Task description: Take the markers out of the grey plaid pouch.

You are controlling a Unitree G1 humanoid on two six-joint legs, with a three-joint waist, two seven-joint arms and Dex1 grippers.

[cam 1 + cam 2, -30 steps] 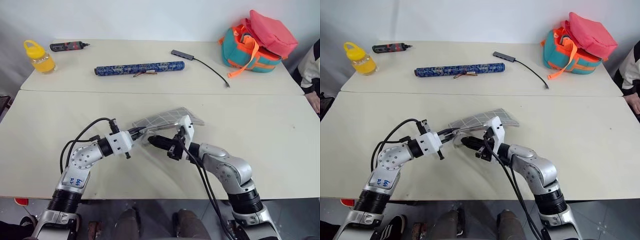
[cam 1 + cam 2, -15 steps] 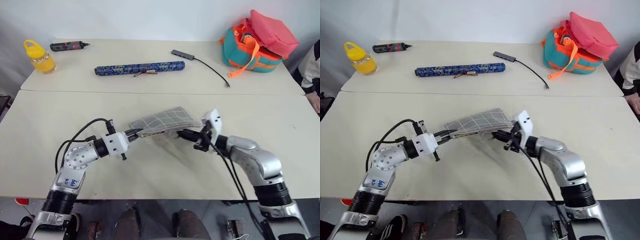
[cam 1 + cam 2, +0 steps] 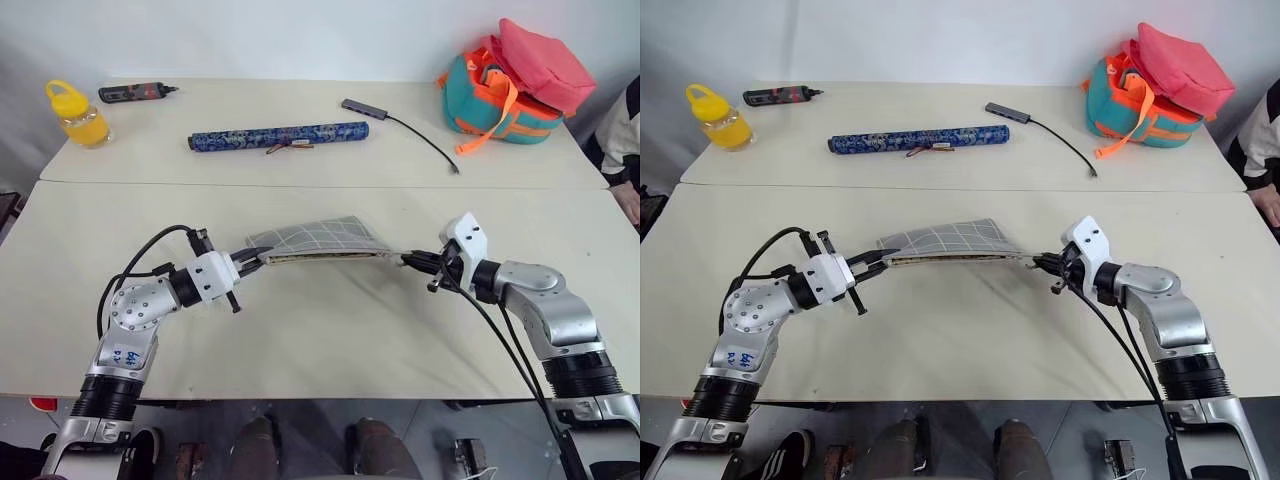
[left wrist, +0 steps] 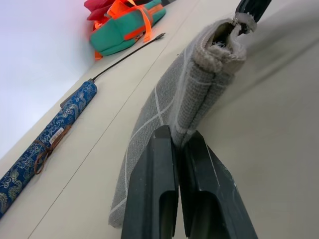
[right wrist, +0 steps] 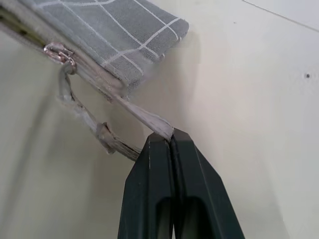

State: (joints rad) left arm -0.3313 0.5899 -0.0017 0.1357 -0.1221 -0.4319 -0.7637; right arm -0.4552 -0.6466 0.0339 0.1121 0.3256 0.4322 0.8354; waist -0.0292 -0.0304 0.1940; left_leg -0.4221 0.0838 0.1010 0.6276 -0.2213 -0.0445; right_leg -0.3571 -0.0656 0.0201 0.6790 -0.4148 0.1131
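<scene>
The grey plaid pouch (image 3: 318,238) hangs stretched just above the near table between my two grippers. My left gripper (image 3: 255,257) is shut on the pouch's left end (image 4: 199,84). My right gripper (image 5: 172,135) is shut on the white loop at the pouch's right corner, and shows at the right in the head view (image 3: 408,262). The zip pull (image 5: 52,50) sits at that right end. A thin tan slit runs along the pouch's near edge. The markers are hidden from view.
On the far table lie a long blue patterned roll (image 3: 280,136), a yellow bottle (image 3: 78,112), a black-and-red pen-shaped gadget (image 3: 135,92), a grey hub with its cable (image 3: 365,108) and a teal-orange-pink bag (image 3: 515,85). A person's sleeve (image 3: 625,135) shows at the right edge.
My right gripper has swung from the pouch's left end out to the right, drawing the pouch taut and flatter. My left gripper has shifted slightly left, keeping its hold.
</scene>
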